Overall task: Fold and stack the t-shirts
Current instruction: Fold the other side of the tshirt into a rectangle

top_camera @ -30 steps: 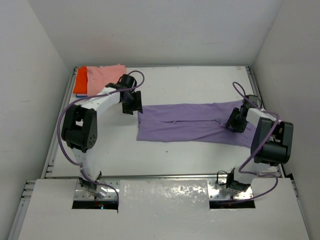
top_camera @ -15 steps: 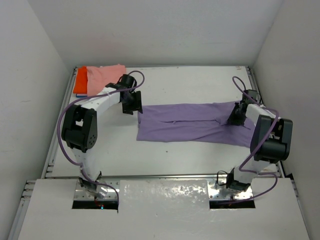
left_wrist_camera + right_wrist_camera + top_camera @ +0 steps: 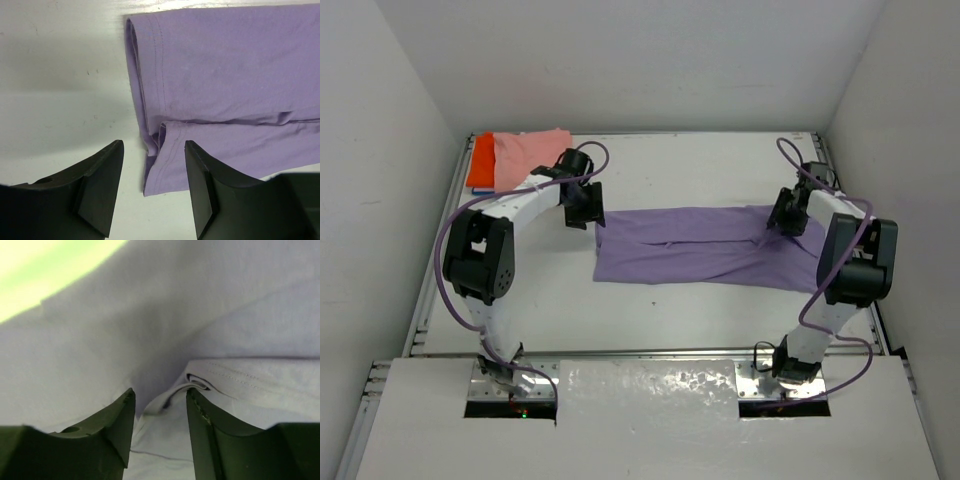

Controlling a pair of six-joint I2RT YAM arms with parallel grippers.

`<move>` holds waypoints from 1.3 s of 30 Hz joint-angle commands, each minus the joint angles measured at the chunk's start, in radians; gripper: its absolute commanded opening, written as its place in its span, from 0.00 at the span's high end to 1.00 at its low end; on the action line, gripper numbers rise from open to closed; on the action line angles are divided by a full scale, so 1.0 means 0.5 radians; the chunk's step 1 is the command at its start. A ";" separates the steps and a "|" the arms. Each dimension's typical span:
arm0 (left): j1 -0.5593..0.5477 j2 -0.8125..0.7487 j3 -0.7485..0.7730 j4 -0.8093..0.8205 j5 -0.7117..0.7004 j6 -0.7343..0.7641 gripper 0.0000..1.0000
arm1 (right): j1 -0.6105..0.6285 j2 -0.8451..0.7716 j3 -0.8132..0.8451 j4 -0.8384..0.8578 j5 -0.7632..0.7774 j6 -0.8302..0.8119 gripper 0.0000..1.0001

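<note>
The lavender-purple t-shirt [image 3: 705, 245] lies across the middle of the table as a long strip folded lengthwise. My left gripper [image 3: 585, 212] hangs open at its left end. In the left wrist view the hemmed corner [image 3: 162, 167] sits on the table between the apart jaws of the left gripper [image 3: 152, 187]. My right gripper [image 3: 783, 220] is over the shirt's right end. The right wrist view shows the right gripper [image 3: 159, 425] open, with a raised fold of cloth [image 3: 200, 382] between its fingers, unclamped. The salmon-pink t-shirt [image 3: 532, 155] lies on the orange-red t-shirt [image 3: 480, 160] at the back left.
White walls close in the table on three sides, and metal rails [image 3: 430, 280] run along its edges. Purple cables [image 3: 455, 250] loop off both arms. The arm bases [image 3: 510, 375] stand at the near edge.
My right gripper has moved toward the back of the table along the shirt's right end. The left arm and the shirts have stayed where they were.
</note>
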 commanded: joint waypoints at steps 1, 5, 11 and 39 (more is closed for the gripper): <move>0.017 -0.080 0.017 0.033 0.013 -0.005 0.50 | 0.023 -0.062 0.097 -0.035 0.045 -0.069 0.54; 0.017 -0.073 0.026 0.045 0.025 -0.017 0.50 | 0.023 -0.191 0.017 -0.008 0.146 -0.017 0.53; 0.017 -0.095 0.014 0.048 0.025 -0.008 0.50 | 0.023 -0.381 -0.106 0.011 0.443 0.124 0.52; 0.017 -0.153 -0.005 0.085 0.096 0.001 0.51 | -0.238 -0.228 -0.302 0.053 0.794 0.649 0.54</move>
